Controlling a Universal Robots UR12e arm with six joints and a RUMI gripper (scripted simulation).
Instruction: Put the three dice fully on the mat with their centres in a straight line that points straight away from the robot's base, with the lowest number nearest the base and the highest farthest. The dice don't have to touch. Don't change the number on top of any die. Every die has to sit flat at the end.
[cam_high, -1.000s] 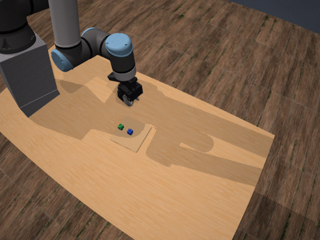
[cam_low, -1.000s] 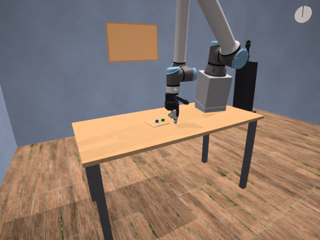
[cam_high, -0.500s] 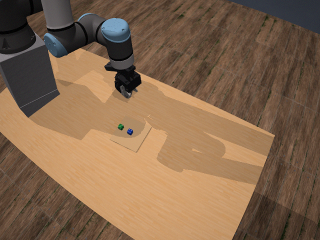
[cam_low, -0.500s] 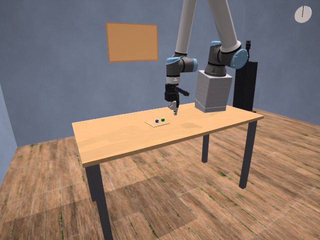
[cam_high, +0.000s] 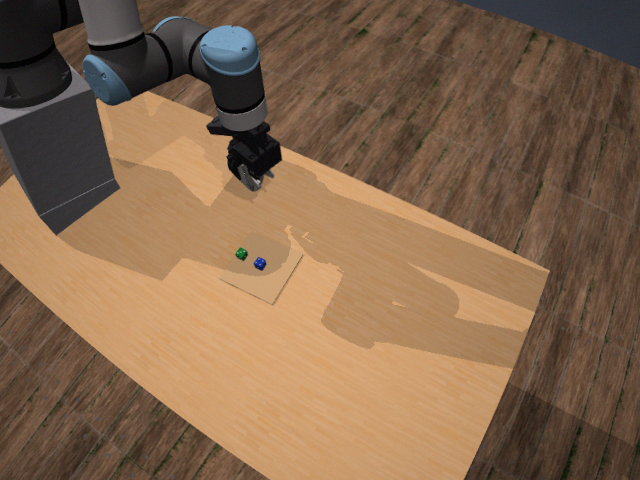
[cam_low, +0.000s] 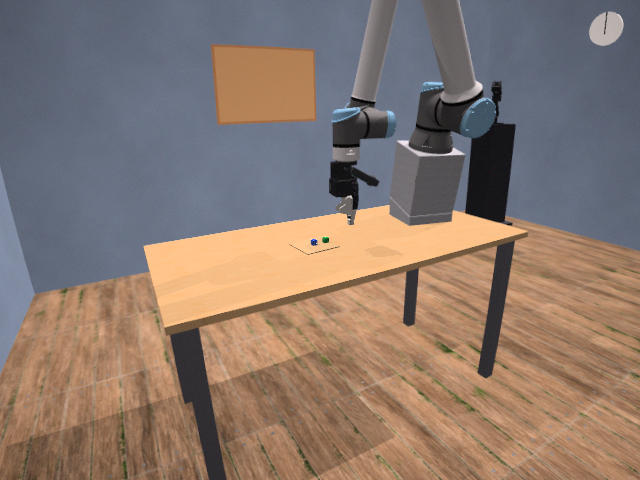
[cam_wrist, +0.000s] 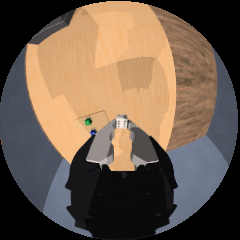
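Observation:
The mat (cam_high: 268, 291) (cam_low: 310, 251) (cam_wrist: 101, 118) lies on the table. A green die (cam_high: 241, 253) (cam_low: 325, 239) (cam_wrist: 88, 121) sits on it, close to the edge that faces the robot's base. A blue die (cam_high: 260, 263) (cam_low: 313, 241) (cam_wrist: 93, 133) sits on it near the middle, farther from the base, with a gap between the two. My gripper (cam_high: 256, 187) (cam_low: 351, 222) is shut on a white die (cam_wrist: 122, 120) with dark pips, held at the fingertips above the table, off the mat. The top numbers are too small to read surely.
The robot's grey pedestal (cam_high: 62, 160) (cam_low: 426, 183) stands at one end of the table (cam_high: 310, 387) (cam_low: 232, 279). The long table edge beyond the gripper shows in the top view. The arm's shadows fall across the table and part of the mat.

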